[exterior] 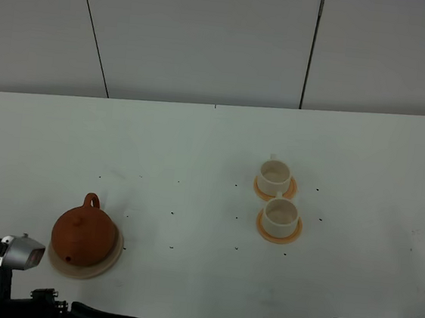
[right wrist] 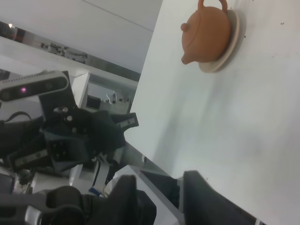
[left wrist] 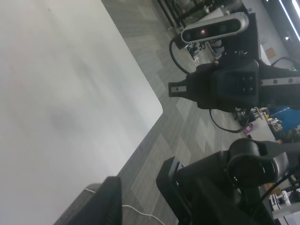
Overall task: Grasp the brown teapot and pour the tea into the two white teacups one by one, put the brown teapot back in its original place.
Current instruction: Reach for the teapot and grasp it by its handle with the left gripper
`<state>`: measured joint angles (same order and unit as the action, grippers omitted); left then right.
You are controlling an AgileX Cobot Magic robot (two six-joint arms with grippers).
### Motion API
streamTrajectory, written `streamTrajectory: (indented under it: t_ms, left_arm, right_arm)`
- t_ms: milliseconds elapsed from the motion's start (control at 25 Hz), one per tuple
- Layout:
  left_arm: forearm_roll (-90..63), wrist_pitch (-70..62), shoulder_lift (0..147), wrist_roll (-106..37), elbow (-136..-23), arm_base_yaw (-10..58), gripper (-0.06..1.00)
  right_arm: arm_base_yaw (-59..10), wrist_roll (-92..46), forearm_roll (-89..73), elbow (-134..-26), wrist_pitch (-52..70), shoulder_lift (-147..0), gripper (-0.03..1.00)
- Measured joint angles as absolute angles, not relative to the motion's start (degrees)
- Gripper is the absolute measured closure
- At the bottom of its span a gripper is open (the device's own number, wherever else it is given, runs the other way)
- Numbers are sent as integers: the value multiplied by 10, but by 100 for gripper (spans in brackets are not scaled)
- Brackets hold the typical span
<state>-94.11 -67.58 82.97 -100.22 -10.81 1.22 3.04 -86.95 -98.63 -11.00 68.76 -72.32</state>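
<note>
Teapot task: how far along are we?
Nothing looks done: the brown teapot sits on its coaster, and the far teacup and near teacup show pale insides, no dark tea. Nothing in hand: the left gripper and right gripper are open and empty, at the near edge of the table. To do: grasp, both pours, return.

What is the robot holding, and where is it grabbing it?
Nothing. The left gripper and right gripper are empty; the brown teapot sits on its coaster.
</note>
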Motion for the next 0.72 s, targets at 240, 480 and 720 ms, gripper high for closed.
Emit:
streamTrajectory:
  t_ms: [240,480,720]
  left_arm:
    - [-941,-676,830,-1002,-108,12,53]
    - [-941,-676,830,-1002,-108,12,53]
    - [-941,-676,830,-1002,-108,12,53]
  right_arm:
    - [30,-869,-986,-110,688,-723,73]
    - [30,-869,-986,-110,688,-723,73]
    - [30,-869,-986,-110,688,-723,73]
